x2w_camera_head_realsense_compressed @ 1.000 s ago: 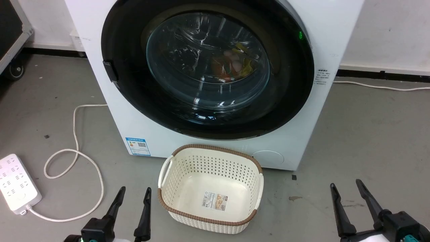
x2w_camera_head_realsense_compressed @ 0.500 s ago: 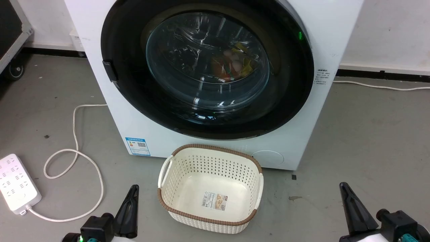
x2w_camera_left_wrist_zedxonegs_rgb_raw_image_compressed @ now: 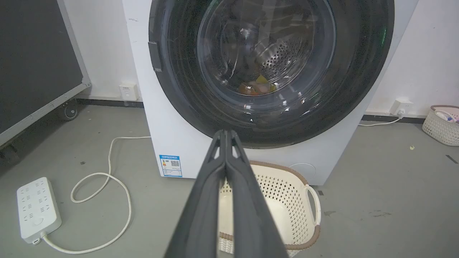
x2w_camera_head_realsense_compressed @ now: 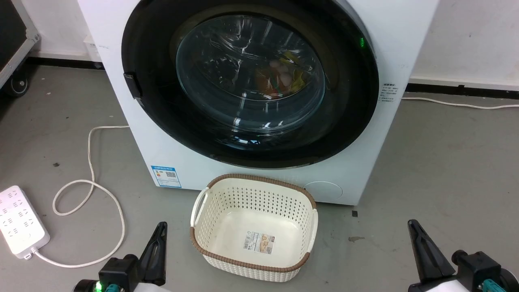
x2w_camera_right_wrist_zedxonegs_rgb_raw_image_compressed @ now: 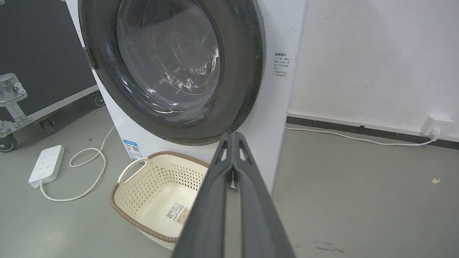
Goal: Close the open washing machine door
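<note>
Evidently the washing machine door point(x2w_camera_head_realsense_compressed: 251, 81) sits flush against the washing machine point(x2w_camera_head_realsense_compressed: 134, 138), leaving little undone, while the left gripper point(x2w_camera_head_realsense_compressed: 162, 228) and right gripper point(x2w_camera_head_realsense_compressed: 412, 225) hang well apart from it, jaws pressed together.

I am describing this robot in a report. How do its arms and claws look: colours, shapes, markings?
The left claw and right claw each have two long, dark grey fingers tapering to a point, with a small opening near each tip. Each rises from a black blocky base with teal trim; a green light glows on the left one. The forearms are pale.
</note>
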{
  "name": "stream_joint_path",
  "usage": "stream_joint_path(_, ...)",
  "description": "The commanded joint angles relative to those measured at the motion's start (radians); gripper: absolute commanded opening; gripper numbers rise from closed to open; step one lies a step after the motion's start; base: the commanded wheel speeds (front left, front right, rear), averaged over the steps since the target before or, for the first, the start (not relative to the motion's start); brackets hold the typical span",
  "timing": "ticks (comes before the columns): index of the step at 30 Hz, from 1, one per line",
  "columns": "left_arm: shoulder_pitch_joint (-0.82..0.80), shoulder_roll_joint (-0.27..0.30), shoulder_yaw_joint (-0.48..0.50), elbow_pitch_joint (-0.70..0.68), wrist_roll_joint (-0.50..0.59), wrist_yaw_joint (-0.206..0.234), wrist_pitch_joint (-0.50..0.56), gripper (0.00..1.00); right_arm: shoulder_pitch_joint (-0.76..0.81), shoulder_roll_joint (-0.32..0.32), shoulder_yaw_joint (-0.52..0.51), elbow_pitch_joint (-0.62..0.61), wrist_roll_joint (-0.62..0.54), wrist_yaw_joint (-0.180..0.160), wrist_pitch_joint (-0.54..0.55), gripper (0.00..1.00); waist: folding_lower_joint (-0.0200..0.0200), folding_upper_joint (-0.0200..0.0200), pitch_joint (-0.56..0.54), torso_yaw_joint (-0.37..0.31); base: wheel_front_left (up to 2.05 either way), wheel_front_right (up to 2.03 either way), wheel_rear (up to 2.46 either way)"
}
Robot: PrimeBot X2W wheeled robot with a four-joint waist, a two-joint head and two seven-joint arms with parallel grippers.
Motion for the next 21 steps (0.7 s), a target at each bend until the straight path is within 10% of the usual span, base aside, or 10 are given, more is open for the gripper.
stream_joint_path(1, -0.011, -0.002, 0.002, -0.007, 0.007, 0.008, 0.008, 0.00, -0.012, 0.001, 0.003, -0.007, -0.007, 0.000, 0.008, 0.00, 0.0000, 0.0000, 0.000, 0.000, 0.00, 0.00, 0.00)
stream_joint_path(21, -0.021, -0.007, 0.006, -0.027, 0.028, 0.027, 0.048, 0.00, -0.024, 0.001, 0.011, -0.024, -0.015, 0.000, 0.049, 0.00, 0.0000, 0.0000, 0.001, -0.001, 0.00, 0.00, 0.00)
